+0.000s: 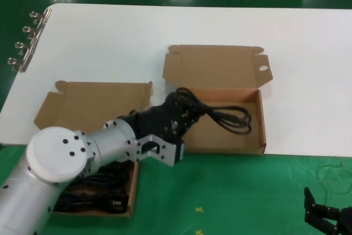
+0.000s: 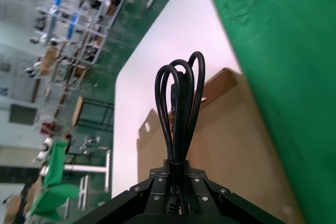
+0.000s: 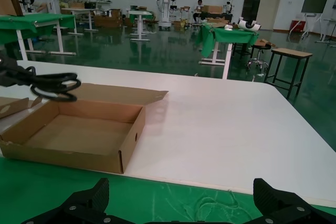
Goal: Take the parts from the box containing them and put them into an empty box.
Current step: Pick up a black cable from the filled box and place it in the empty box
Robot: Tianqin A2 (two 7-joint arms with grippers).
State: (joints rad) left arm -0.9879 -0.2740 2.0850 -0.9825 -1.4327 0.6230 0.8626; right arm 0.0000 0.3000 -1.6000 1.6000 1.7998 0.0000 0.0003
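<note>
My left gripper point(image 1: 186, 118) is shut on a black power cord point(image 1: 225, 115) and holds it just above the empty box point(image 1: 259, 130), whose lid ear has an oval hole. In the left wrist view the cord's loops point(image 2: 178, 103) stick out from the shut left gripper point(image 2: 178, 177) over the box floor point(image 2: 236, 145). The box containing the parts point(image 1: 93, 105) sits at the near left, partly hidden by my left arm, with more black cords point(image 1: 99, 188) in it. My right gripper point(image 1: 330, 216) is parked open over the green cloth at the near right. The right wrist view shows the empty box point(image 3: 79, 135) and the hanging cord point(image 3: 50, 85).
The left box straddles the front edge of the white table point(image 1: 165, 31) and the empty box sits wholly on the table, with green cloth point(image 1: 247, 191) in front. Several binder clips point(image 1: 27, 39) hang on the table's far left edge. Their open lids stand up behind the boxes.
</note>
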